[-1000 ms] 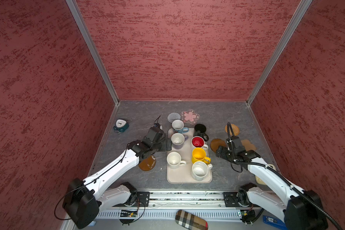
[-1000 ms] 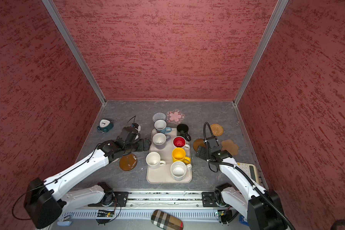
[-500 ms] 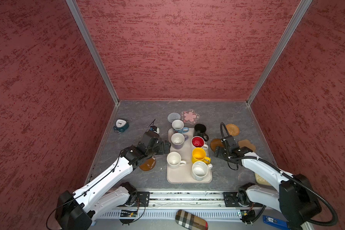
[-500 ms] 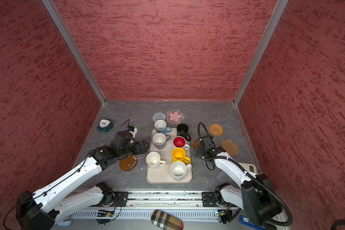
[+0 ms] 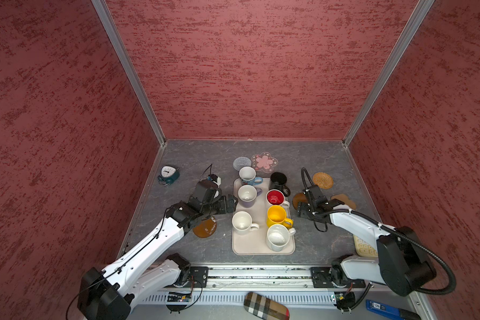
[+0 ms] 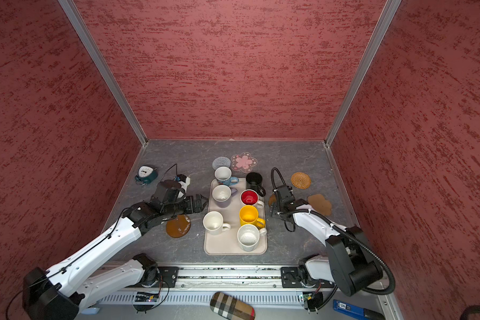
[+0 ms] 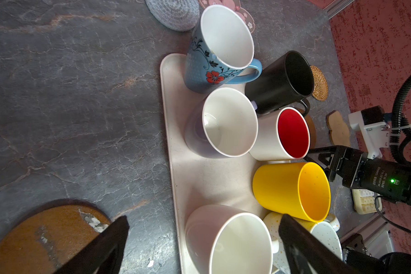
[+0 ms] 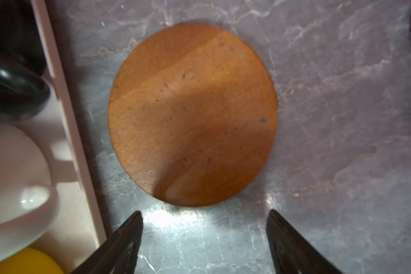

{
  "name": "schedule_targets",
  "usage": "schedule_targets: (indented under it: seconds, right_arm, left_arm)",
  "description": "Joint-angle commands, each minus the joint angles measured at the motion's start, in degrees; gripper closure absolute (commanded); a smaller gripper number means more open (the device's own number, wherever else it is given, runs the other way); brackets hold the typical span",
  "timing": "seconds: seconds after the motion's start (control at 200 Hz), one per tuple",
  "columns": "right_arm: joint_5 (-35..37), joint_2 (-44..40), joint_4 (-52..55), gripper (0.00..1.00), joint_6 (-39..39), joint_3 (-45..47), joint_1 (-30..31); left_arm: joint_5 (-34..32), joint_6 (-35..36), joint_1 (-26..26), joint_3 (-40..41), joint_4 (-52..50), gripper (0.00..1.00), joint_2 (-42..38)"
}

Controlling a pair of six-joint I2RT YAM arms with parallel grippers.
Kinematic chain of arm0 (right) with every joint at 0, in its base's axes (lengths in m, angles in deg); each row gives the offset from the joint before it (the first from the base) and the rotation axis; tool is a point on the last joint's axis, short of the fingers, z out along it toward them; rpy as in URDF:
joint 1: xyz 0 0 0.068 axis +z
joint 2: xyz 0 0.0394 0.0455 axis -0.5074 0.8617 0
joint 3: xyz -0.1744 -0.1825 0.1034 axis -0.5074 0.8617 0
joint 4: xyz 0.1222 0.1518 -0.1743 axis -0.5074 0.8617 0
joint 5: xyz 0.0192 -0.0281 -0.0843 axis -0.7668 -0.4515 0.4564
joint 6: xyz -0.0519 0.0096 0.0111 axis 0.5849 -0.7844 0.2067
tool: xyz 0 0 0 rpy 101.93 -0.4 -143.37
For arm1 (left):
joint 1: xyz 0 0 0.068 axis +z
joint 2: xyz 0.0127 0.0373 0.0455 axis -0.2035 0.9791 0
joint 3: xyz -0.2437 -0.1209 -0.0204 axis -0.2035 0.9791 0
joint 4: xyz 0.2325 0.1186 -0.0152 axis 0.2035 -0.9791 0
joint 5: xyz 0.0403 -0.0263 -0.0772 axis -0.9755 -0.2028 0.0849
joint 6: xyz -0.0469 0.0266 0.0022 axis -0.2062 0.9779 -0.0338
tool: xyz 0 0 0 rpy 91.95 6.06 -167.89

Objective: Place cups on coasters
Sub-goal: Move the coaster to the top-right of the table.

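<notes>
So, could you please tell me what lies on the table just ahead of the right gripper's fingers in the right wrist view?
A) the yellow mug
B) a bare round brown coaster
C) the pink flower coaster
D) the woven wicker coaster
B: the right wrist view shows a round brown coaster with nothing on it, flat on the grey table just beyond the open right gripper and beside the rim of the beige tray.
</notes>
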Motion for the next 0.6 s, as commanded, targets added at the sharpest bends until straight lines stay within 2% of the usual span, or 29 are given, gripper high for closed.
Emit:
schedule_targets:
  seconds: [0.0, 0.286, 0.591]
  right_arm:
    - [0.6, 1.8, -1.5, 0.19, 1.5, -2.3, 0.4]
    - [-0.9, 9.8, -1.8, 0.22, 3.8, -6.9, 0.4]
    - [1.3, 15.5, -0.7, 0.22, 6.3, -12.8, 0.4]
  left_arm:
    - [2.0, 1.2, 1.1, -1.0, 1.6, 0.01, 0.2]
    - [3.7, 1.6, 2.7, -1.7, 1.6, 0.01, 0.4]
    - [4.6, 1.7, 3.6, -1.7, 2.4, 0.01, 1.1]
